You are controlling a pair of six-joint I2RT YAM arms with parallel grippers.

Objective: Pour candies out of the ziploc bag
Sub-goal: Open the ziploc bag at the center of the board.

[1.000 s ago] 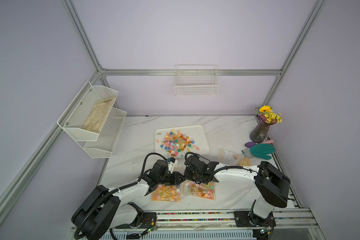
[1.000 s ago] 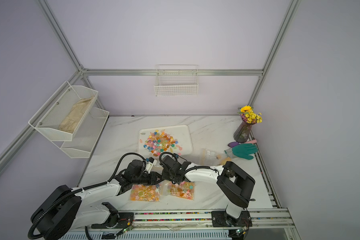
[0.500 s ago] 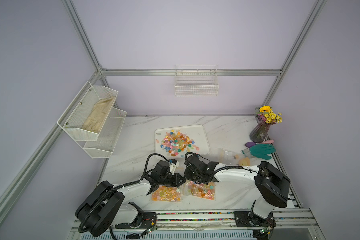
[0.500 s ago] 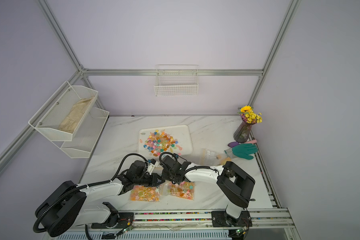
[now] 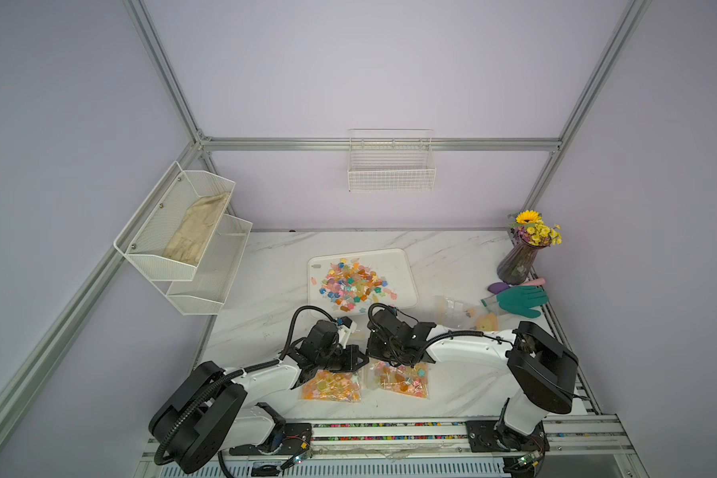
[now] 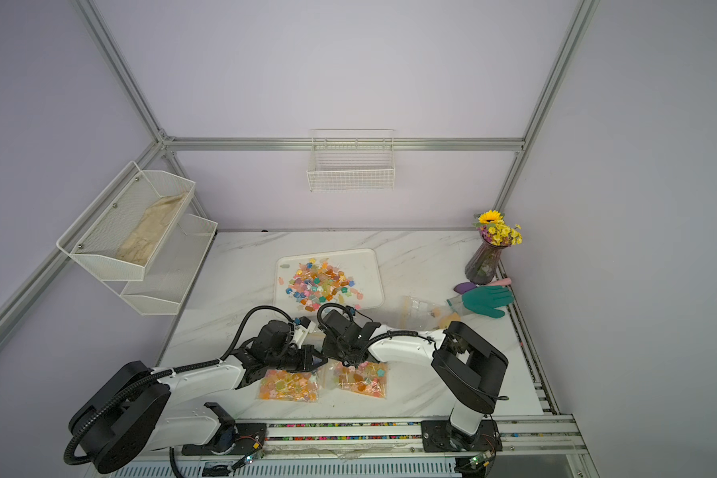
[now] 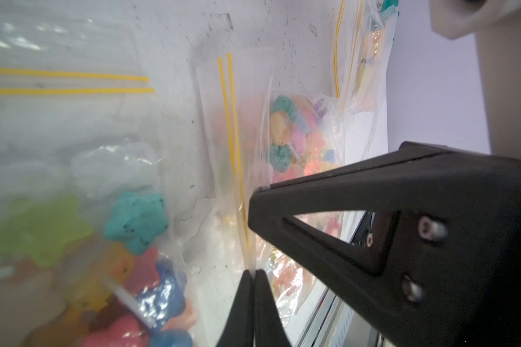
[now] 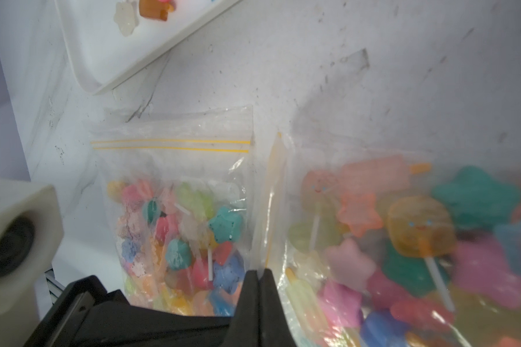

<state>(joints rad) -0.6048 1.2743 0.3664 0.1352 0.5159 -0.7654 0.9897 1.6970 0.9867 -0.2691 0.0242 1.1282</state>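
The candies [image 5: 390,377] fill one ziploc bag [image 5: 411,385] whose striped mouth both the left gripper [image 7: 253,272] and right gripper [image 8: 257,274] pinch, jaws clenched. A second full bag [image 5: 331,385] lies beside the left jaws; one heaped tray [image 5: 402,265] sits beyond both.

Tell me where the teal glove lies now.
In both top views the teal glove lies at the right edge of the table, next to the purple vase.

Three ziploc bags [image 5: 331,385], one tray [image 5: 398,269], one vase [image 5: 516,267], one glove [image 5: 520,301]
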